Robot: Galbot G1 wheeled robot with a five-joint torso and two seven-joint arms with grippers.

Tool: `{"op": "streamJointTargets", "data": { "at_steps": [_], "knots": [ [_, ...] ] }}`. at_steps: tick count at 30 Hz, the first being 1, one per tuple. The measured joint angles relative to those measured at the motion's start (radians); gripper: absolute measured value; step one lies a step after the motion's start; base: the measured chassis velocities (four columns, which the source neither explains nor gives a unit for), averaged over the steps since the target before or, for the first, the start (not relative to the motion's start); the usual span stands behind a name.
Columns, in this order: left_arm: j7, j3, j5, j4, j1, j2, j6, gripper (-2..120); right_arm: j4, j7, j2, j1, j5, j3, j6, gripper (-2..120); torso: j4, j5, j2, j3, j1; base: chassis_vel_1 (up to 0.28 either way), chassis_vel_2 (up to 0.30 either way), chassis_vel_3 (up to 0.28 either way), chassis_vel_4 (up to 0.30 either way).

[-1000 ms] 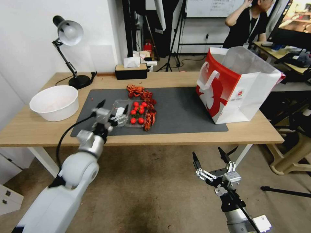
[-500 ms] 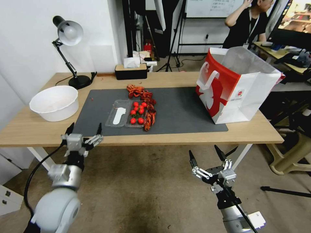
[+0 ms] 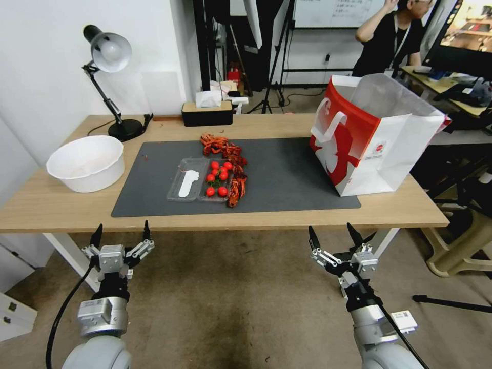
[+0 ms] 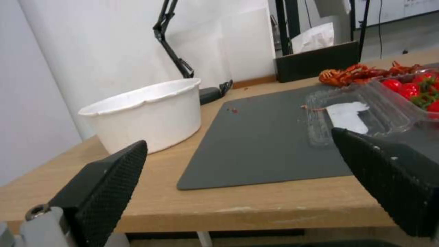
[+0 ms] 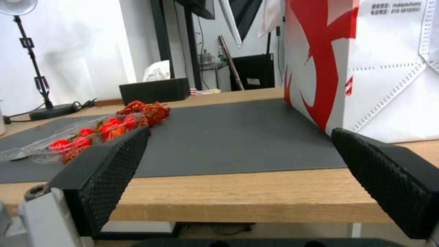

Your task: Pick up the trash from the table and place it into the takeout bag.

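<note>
Both grippers wait in front of the near edge of the table (image 3: 307,218), the left gripper (image 3: 119,241) and right gripper (image 3: 333,241) each with jaws wide and empty. The clear plastic tray (image 3: 187,179) lies mid-mat, well left of the takeout bag (image 3: 379,148). I would approach its thin rim from above, gripping gently.

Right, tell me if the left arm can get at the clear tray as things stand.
Probably yes: the left tool is held open in front of the table edge, and the mat before the clear tray lies bare.
</note>
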Motion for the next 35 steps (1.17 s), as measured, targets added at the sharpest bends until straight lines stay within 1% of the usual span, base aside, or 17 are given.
{"op": "streamJointTargets", "data": {
  "at_steps": [14,35],
  "knots": [
    [-0.012,0.001,0.000,0.022,0.006,-0.005,-0.002,100,-0.013,-0.019,-0.021,0.020,0.005,0.001,0.005,100,0.0001,0.0000,0.000,0.000,0.000,0.000,0.000,0.000,0.000],
    [-0.013,0.003,-0.003,0.023,0.006,-0.005,-0.001,100,-0.013,-0.020,-0.021,0.019,0.002,0.003,0.006,100,0.0001,-0.0001,0.000,0.000,0.000,0.000,0.000,0.000,0.000]
  ]
}}
